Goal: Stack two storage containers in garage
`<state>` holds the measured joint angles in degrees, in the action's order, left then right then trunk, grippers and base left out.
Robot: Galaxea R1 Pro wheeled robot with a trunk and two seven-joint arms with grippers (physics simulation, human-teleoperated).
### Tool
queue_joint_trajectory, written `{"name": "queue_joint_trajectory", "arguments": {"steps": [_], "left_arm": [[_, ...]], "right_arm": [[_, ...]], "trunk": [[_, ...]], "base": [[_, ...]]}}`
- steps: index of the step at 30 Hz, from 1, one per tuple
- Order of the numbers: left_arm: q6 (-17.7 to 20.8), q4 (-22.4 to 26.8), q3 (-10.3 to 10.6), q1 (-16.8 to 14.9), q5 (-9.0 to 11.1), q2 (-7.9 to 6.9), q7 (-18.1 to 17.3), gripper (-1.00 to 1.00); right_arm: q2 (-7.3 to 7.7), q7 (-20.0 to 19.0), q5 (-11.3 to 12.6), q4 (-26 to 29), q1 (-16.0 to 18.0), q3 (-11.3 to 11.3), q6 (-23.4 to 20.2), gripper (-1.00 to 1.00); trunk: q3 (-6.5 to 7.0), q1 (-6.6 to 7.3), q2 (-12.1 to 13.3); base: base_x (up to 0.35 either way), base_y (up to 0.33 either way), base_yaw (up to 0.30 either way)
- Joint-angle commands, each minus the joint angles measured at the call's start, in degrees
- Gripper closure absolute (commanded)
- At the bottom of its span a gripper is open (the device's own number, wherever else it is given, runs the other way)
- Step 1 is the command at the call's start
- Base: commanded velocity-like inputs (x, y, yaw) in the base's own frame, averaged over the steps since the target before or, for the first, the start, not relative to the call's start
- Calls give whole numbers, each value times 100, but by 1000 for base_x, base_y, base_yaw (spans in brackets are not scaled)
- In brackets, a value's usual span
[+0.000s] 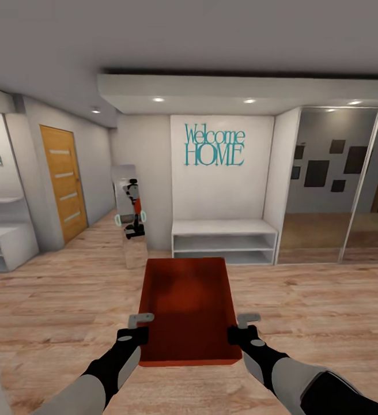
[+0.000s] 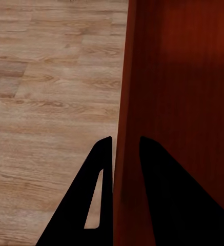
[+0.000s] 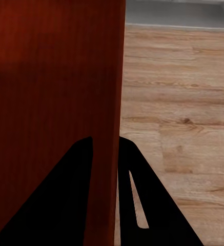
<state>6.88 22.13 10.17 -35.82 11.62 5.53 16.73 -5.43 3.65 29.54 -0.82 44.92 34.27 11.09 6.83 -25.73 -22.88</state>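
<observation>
Both my left pincer [image 1: 137, 329] and right pincer [image 1: 242, 327] pinch one storage container [image 1: 187, 305], with the garage trip left.

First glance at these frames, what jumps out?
The orange-red storage container held out front over the wood-plank floor, the left end effector and right end effector each pinching a side wall. Next, the teal "Welcome HOME" lettering on the far wall above a white shelf bench. A leaning mirror left of the bench reflects the robot.
</observation>
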Motion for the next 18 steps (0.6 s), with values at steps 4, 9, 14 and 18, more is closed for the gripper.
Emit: {"name": "queue_joint_trajectory", "arguments": {"steps": [4, 9, 14, 18], "left_arm": [[-131, 164, -252, -4, 66, -16, 82, 100], [-143, 166, -252, -4, 257, -17, 76, 100], [-143, 135, -252, -6, 261, -24, 82, 100], [-143, 140, -252, -6, 270, -18, 84, 100]], "right_arm": [[-1, -5, 25, -73, -1, -96, 6, 100], [-9, -5, 32, -77, -1, -89, -1, 100], [-10, -12, 50, -77, -1, -88, -9, 100], [-10, -14, 40, -77, -1, -87, -10, 100]], "trunk": [[-3, -5, -4], [-3, -5, -4], [-3, -5, -4], [-3, -5, -4]], "base": [[320, 0, 0], [320, 0, 0], [320, 0, 0], [320, 0, 0]]}}
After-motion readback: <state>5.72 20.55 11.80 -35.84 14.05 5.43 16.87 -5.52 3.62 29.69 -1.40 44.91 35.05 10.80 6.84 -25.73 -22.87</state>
